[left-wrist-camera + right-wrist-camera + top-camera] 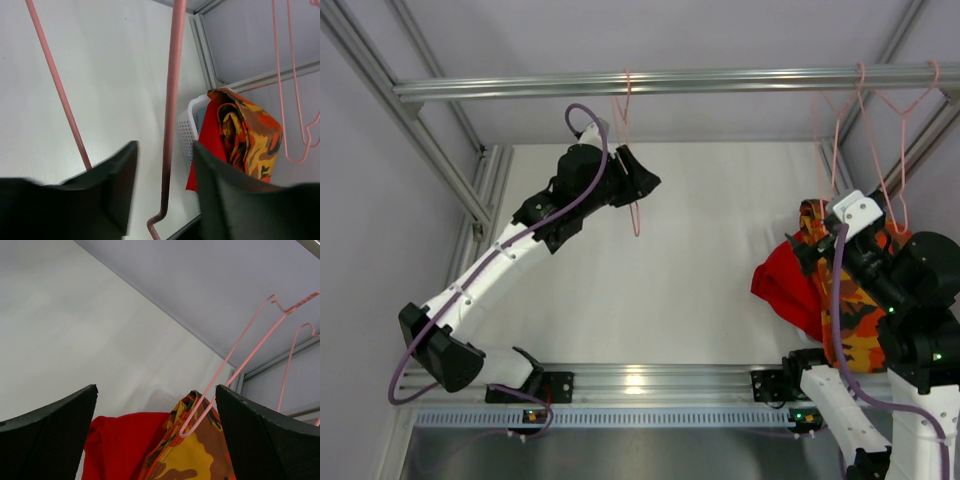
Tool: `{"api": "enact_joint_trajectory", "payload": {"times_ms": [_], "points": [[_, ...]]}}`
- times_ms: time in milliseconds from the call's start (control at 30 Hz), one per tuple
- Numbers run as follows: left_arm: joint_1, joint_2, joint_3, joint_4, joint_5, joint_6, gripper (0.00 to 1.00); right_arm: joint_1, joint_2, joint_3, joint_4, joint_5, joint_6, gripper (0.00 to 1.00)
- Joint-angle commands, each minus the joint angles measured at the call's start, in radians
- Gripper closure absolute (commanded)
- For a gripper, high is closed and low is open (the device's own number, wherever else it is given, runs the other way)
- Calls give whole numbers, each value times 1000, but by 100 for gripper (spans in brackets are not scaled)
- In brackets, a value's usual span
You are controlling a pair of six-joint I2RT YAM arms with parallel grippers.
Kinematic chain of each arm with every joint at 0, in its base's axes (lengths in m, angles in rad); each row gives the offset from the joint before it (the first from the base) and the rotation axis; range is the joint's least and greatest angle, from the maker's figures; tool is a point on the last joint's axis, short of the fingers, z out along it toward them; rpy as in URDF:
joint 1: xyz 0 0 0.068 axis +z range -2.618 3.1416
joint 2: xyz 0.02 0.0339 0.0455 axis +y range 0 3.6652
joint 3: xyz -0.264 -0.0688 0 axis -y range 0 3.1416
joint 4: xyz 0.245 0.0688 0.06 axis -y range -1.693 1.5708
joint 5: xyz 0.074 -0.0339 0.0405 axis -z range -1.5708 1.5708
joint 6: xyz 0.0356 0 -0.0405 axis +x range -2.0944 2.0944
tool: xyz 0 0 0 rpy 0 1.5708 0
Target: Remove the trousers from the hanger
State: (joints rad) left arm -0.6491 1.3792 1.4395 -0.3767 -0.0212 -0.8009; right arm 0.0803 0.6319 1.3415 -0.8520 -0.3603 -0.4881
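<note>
A bare pink wire hanger [634,215] hangs from the rail at the upper middle. My left gripper [638,185] is at it, open. The hanger's wire [172,100] runs between the left gripper's [165,147] jaws with a gap on each side. The red trousers [785,285] and the orange-yellow patterned trousers [855,335] lie heaped at the right, off any hanger. My right gripper [820,240] hovers over them, and in its own view the right gripper [156,387] is wide open and empty above the red trousers [125,445] and patterned trousers [200,455].
Two more bare pink hangers [900,160] hang from the aluminium rail [720,80] at the right, one with its tip [185,432] just above the patterned cloth. A white perforated basket [186,132] holds the heap, with a bit of light blue inside. Frame posts border both sides.
</note>
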Motion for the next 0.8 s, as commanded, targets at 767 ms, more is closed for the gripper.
{"api": "enact_joint_trajectory", "payload": {"times_ms": [767], "points": [[112,-407,-8,-140,70,575,1,-5,97,-4,289,-101,345,0]]}}
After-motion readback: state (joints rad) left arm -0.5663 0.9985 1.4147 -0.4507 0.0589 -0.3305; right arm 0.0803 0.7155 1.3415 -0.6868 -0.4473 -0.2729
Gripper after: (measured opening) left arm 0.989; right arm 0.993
